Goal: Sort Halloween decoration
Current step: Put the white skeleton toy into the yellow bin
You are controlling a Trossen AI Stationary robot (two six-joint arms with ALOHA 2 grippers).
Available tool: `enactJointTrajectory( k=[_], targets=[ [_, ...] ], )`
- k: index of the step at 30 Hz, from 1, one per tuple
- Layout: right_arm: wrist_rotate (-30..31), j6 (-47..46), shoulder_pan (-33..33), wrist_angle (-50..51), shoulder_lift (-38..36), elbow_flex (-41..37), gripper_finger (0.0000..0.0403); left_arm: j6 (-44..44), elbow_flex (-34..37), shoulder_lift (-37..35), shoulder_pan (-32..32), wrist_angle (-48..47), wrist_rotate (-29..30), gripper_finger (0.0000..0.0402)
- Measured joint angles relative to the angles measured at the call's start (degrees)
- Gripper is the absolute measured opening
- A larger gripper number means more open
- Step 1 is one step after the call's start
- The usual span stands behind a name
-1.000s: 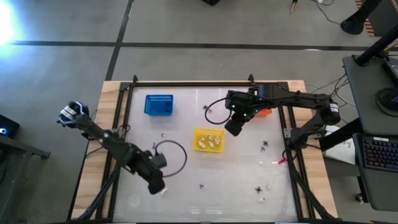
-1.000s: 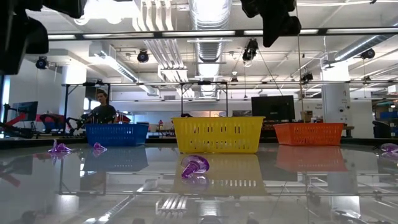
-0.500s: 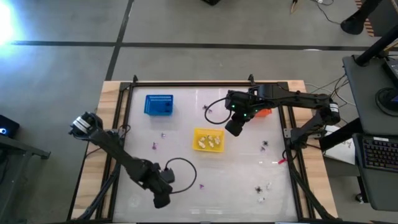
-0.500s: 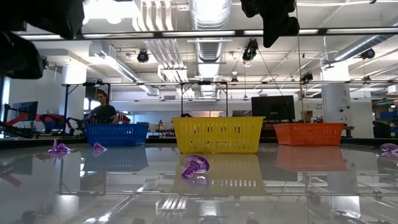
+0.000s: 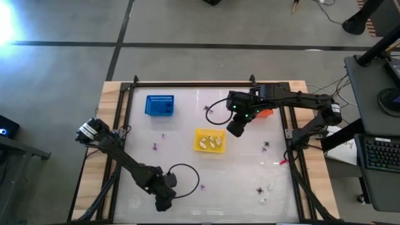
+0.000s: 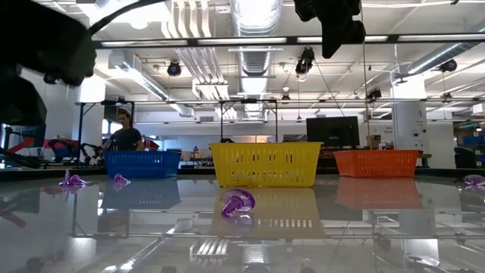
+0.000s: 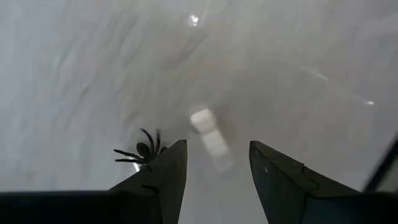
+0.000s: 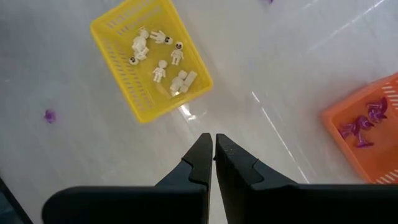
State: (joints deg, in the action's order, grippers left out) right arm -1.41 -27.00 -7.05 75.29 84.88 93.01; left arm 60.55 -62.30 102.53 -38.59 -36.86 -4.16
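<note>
Hovering: left gripper [image 7: 212,171], fingers partly open, holding nothing, low at the table's [image 5: 237,187] near edge.
Right gripper [image 8: 214,149]: pinched shut, empty, raised between yellow basket [image 8: 127,81] and orange basket [image 8: 367,146].
White piece [image 7: 210,137]: lengthwise, running away between the left fingers.
Spider [image 7: 142,151]: flat beside one finger, legs splayed.

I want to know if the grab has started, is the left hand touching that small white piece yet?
Apart. In the left wrist view the white piece lies on the table ahead of the open left hand, with bare surface visible around it.
</note>
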Motion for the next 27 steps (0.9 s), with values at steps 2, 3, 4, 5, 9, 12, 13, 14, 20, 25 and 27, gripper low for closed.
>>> enactJointTrajectory(
  k=[2, 3, 4, 5, 9, 12, 13, 14, 20, 25, 27],
  targets=[
    [0.0, 0.0, 0.0, 0.0, 0.0, 0.0, 0.0013, 0.5, 0.5, 0.4, 0.0, -0.2, 0.0, 0.0157],
    [0.0, 0.0, 0.0, 0.0, 0.0, 0.0, 0.0013, 0.6, 0.7, 0.4, 0.0, -0.1, 0.0, 0.0157],
    [0.0, 0.1, 0.0, 0.0, 0.0, 0.0, 0.0013, 0.6, 0.8, 0.4, 0.0, 0.1, -0.1, 0.0157],
    [0.0, 0.2, 0.0, 0.0, 0.0, 0.0, 0.0013, 0.7, 0.9, 0.4, 0.0, 0.2, -0.1, 0.0157],
    [0.0, 0.7, 0.0, 0.2, 0.0, 0.0, 0.0013, 0.8, 1.0, 0.4, 0.1, 0.5, 0.0, 0.0149],
    [0.0, 0.8, 0.0, 0.8, 0.0, 0.0, 0.0013, 0.9, 1.0, 0.4, 0.2, 0.7, 0.0, 0.0130],
    [0.0, 1.0, 0.0, 1.0, 0.0, 0.0, 0.0013, 1.0, 1.1, 0.4, 0.2, 1.0, 0.0, 0.0122],
    [0.0, 1.1, 0.0, 1.2, 0.0, 0.0, 0.0013, 1.0, 1.1, 0.4, 0.2, 1.3, 0.0, 0.0112],
    [0.0, 1.3, 0.0, 1.3, 0.0, 0.0, 0.0013, 1.0, 1.1, 0.4, 0.3, 2.6, -0.9, 0.0043],
    [0.1, 1.5, 0.0, 1.3, 0.0, 0.0, 0.0013, 1.0, 1.1, 0.4, 0.3, 2.6, -1.3, 0.0007],
    [0.1, 1.5, 0.0, 1.3, 0.0, 0.0, 0.0013, 1.0, 1.1, 0.3, 0.3, 2.6, -1.4, 0.0008]
  ],
)
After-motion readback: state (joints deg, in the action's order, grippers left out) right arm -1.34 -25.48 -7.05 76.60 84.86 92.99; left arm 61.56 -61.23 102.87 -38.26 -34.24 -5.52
